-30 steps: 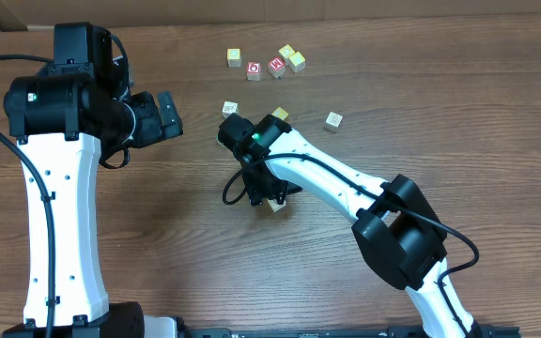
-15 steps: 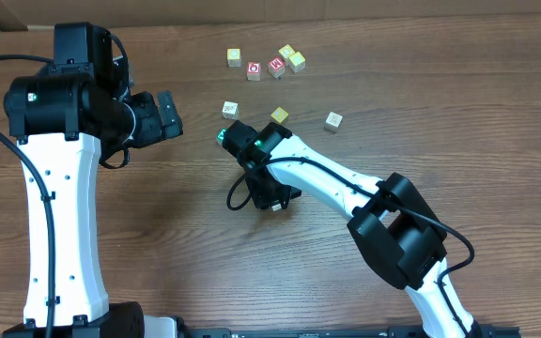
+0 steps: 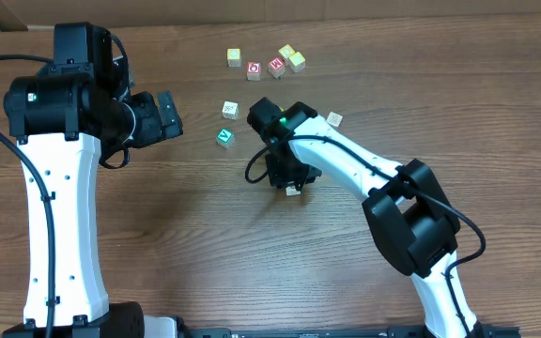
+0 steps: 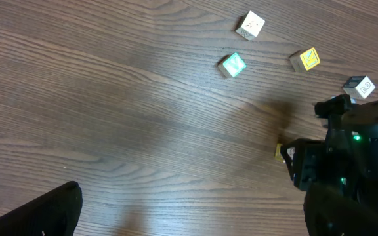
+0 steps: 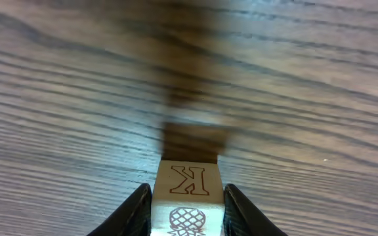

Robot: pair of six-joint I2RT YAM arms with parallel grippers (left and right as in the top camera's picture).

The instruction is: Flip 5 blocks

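My right gripper (image 5: 189, 200) is shut on a cream block (image 5: 189, 191) showing a letter K and a pineapple, held just above the wood. From overhead, that block (image 3: 292, 190) peeks out under the right gripper (image 3: 287, 180) at mid-table. A green block (image 3: 224, 137) and a cream block (image 3: 230, 110) lie to its upper left, and another cream block (image 3: 334, 119) to its upper right. A yellow block (image 4: 305, 59) shows in the left wrist view. My left gripper (image 3: 167, 115) hangs open over the left side, holding nothing.
Near the far edge sits a cluster: two red-faced cubes (image 3: 254, 69) (image 3: 276, 66), with pale yellow cubes (image 3: 234, 57) (image 3: 292, 57) beside them. The right arm (image 3: 364, 178) stretches across the table's middle. A cardboard wall (image 3: 280, 9) runs along the back.
The right gripper closed on the K block, moving to the right. The green block, hidden under the arm before, now shows. The left arm stayed still.
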